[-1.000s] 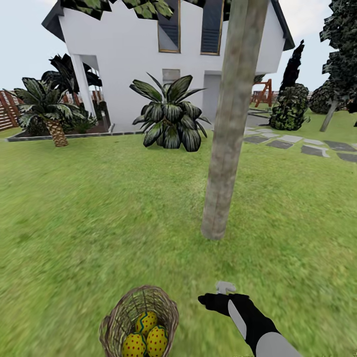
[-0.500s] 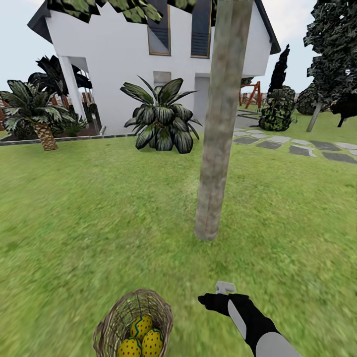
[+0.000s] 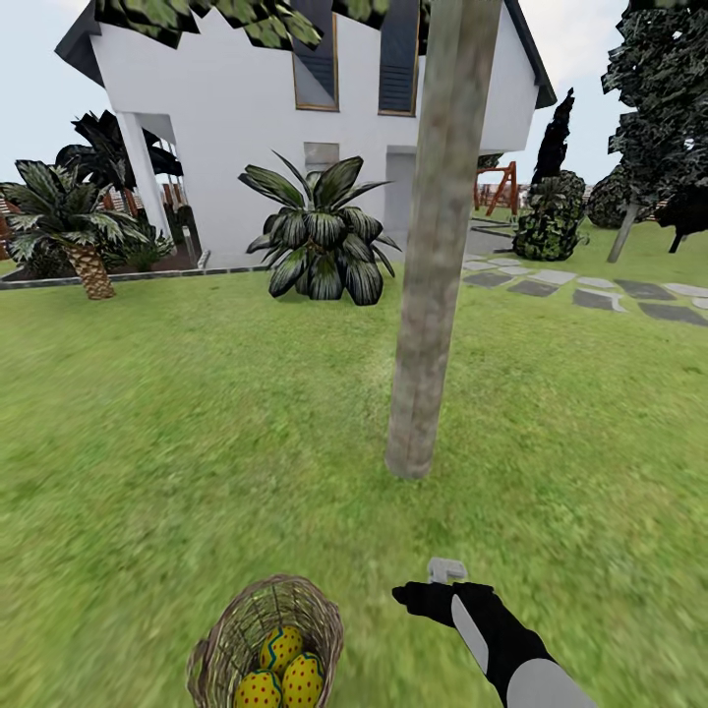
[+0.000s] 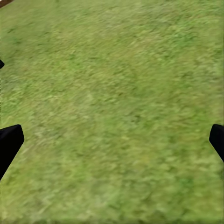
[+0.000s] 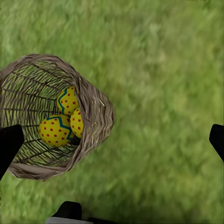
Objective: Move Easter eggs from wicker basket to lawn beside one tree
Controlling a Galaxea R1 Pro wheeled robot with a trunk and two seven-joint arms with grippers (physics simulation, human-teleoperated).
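Three Easter eggs point(image 3: 280, 671) fill the wicker basket point(image 3: 228, 644) on lawn point(image 3: 197, 442); both tools released.

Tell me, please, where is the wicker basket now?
In the head view, the wicker basket stands on the lawn at the bottom, left of the right claw and nearer than the tree.

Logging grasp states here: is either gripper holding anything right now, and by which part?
Nothing is held. Both grippers are open over the lawn, and all three Easter eggs lie in the wicker basket.
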